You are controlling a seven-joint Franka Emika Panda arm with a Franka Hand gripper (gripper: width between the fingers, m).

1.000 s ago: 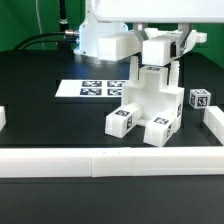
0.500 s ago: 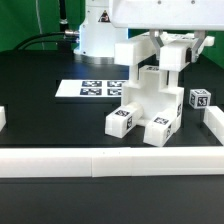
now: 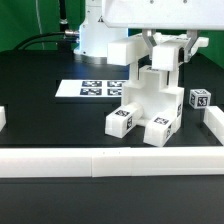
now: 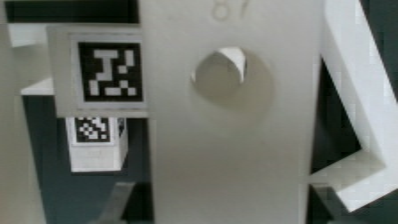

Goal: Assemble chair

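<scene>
The claw (image 3: 167, 48) grips the chair's (image 3: 145, 100) top piece, with bare desk (image 3: 45, 125) open on the exterior view's left and a rail (image 3: 90, 160) edging the near side.

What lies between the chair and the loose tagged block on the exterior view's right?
Only bare black table, as the exterior view shows, between chair and block.

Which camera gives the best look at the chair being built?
The exterior view: it shows the chair from its base blocks up to the top. The wrist view is too close, showing mostly one flat white panel with a round hole, and two tags and other white parts beside it.
</scene>
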